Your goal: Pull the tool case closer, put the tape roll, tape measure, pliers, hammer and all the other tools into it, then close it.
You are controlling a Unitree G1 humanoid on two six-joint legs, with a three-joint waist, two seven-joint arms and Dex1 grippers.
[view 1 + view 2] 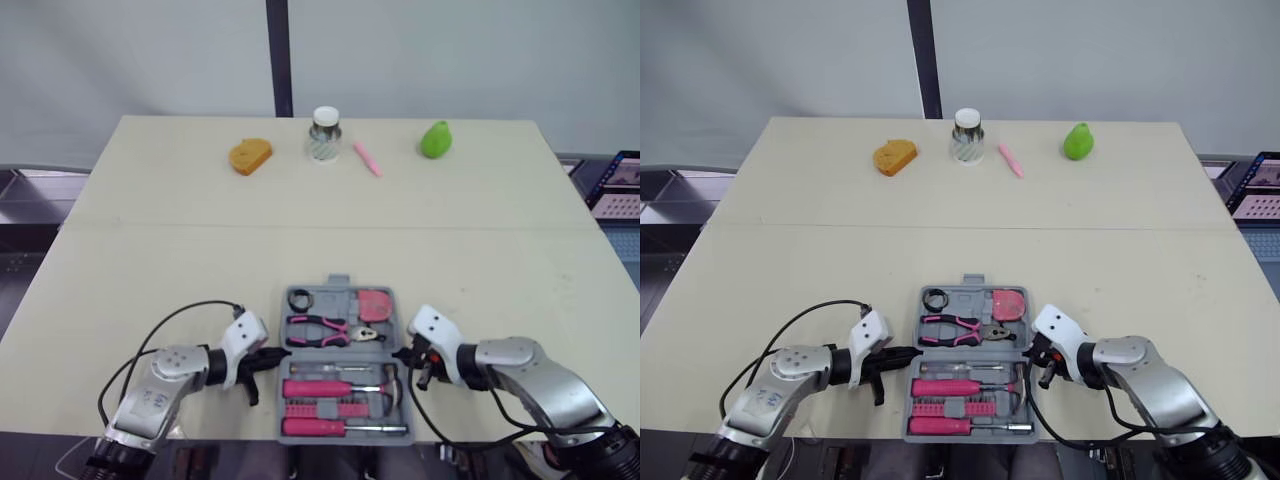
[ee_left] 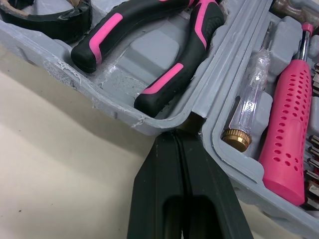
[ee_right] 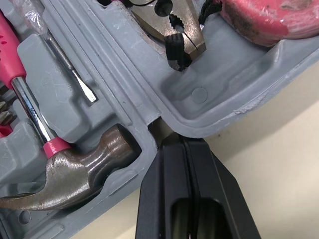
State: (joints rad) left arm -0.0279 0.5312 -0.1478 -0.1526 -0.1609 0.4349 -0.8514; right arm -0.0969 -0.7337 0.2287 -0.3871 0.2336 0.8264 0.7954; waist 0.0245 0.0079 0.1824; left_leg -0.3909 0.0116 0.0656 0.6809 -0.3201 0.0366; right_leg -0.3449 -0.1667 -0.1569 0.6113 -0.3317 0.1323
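Both claws are pressed together. The left gripper (image 2: 182,137) touches its tips to the left side of the open grey plastic tool case (image 1: 338,300) at the seam between its halves, and the right gripper (image 3: 183,139) does the same on the right side. The case lies at the near edge of the beige table (image 1: 300,200), between the two arms. Its near half holds a pink-handled screwdriver (image 1: 320,387) and a steel-headed hammer (image 3: 75,184). Its far half holds the pink-and-black pliers (image 1: 325,330), a pink tape measure (image 1: 375,303) and a black tape roll (image 1: 301,298).
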